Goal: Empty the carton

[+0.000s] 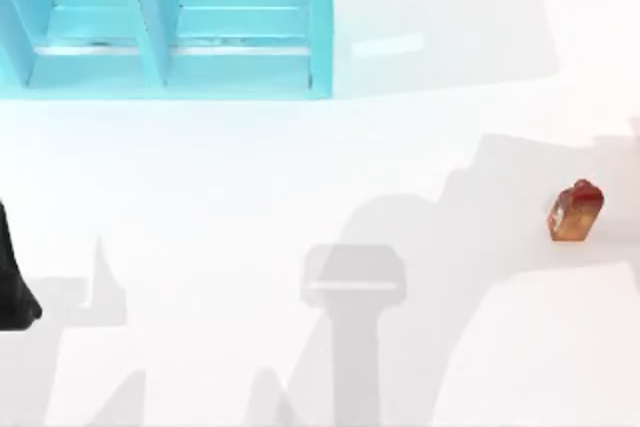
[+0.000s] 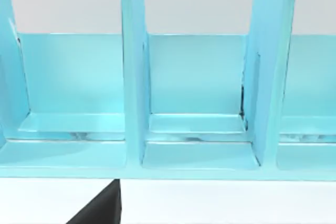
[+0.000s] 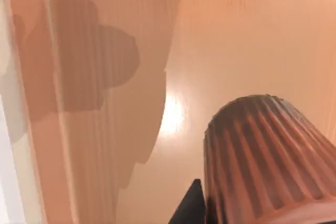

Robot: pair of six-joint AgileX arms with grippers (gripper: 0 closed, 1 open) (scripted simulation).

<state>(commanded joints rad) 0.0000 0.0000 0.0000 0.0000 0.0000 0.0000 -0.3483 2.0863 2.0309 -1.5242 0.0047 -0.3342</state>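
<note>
The carton stands on the tabletop's right side; probably light, stiff, tippable; grasp across its flat sides; either claw's state: cannot tell.

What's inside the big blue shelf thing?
The turquoise shelf looks bare in the compartments that face the left wrist camera: just blue walls and floors. Its outer compartments run past the picture's edges, so their contents are hidden.

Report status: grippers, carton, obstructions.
Left arm parked at table's left edge. Carton upright near right edge, untouched. Ribbed reddish-brown cup close to right wrist camera. Shelf unit far off.
</note>
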